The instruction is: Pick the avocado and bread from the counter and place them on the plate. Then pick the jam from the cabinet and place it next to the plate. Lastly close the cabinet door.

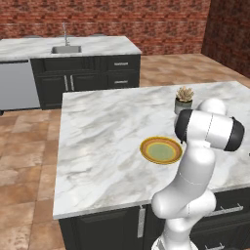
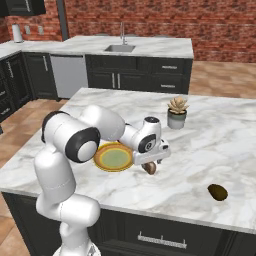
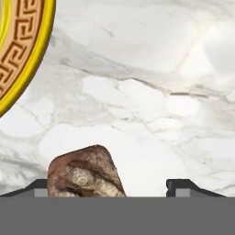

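Step in hand: I judge I am taking hold of the bread [image 3: 86,170], which sits low and left of centre in my hand view, on the counter [image 3: 151,87].
My pincer: my gripper [image 3: 108,186] is spread, one tip at each side of the bottom of the hand view, the bread just inside the left one; the tips do not yet look pressed on it.
Doing it well: the bread lies off-centre toward my left tip, so I would centre over it before I squeeze, or it may be nudged aside; then lift straight up before I swing toward the rim.
Bread elsewhere: in the right base view it is the tan lump [image 2: 149,168] under my hand, middle of the frame, just beside the plate [image 2: 102,161].
Avocado: lower right of the right base view [image 2: 217,192], on the counter, well apart from the plate.
Plate contents: nothing on it in either base view.
Plant pot: the grey pot [image 2: 176,119], upper middle, holds a spiky plant.
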